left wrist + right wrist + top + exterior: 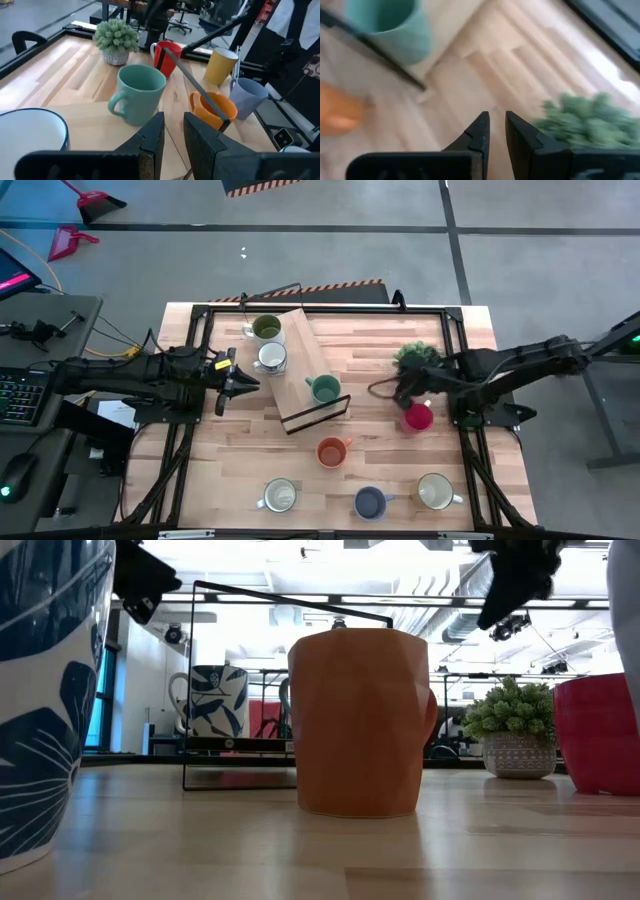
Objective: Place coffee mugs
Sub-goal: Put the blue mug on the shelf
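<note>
Three mugs are set on the wooden rack [300,370]: olive mug [266,328], white mug [271,357], teal mug [323,388]. Left gripper [228,387] is parked at the rack's 9 o'clock, fingers nearly together, empty. Right gripper [404,396], fingers nearly together and empty, hangs at 10 o'clock of the red mug [418,417], judged next. Orange mug [331,451] waits nearer the table's centre; blue mug [370,502] and two pale mugs wait along the 6 o'clock edge.

potted plant [417,357] on table [470,330], wire rack [318,418]
</note>
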Available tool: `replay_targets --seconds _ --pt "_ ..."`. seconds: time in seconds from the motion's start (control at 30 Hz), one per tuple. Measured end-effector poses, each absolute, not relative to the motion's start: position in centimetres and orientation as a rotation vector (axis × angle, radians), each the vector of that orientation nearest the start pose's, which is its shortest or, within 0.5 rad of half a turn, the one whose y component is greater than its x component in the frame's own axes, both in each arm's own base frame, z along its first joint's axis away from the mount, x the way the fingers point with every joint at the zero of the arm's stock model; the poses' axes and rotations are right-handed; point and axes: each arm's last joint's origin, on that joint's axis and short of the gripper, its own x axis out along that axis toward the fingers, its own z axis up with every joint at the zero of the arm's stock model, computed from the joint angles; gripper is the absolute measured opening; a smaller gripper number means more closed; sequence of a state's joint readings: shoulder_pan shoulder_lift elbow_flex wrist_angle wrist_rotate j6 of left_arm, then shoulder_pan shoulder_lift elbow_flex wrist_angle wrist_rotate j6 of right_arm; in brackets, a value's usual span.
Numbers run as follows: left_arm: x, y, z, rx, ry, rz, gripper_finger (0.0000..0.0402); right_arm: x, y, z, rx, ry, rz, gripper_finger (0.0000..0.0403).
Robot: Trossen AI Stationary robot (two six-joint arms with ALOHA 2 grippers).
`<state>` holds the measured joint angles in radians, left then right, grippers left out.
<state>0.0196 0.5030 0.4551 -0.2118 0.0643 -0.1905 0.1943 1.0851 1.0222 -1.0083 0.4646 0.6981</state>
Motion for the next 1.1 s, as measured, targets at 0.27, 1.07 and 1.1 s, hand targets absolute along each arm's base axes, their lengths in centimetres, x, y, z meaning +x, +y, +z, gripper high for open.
replay_targets --seconds 0.27,1.07,1.1 --pt "13.0 0.1 25.6 -0.294 0.258 -0.008 0.006 14.0 0.5 27.4 0.418 0.529 -0.379 0.0039" --pt "18.2 -5.7 31.8 -0.527 0.588 -0.208 0.006 11.0 0.3 20.1 0.434 0.135 -0.008 0.0039" --pt "18.7 -6.2 31.7 -0.538 0.612 -0.214 0.006 11.0 0.3 19.9 0.434 0.15 -0.005 0.0039"
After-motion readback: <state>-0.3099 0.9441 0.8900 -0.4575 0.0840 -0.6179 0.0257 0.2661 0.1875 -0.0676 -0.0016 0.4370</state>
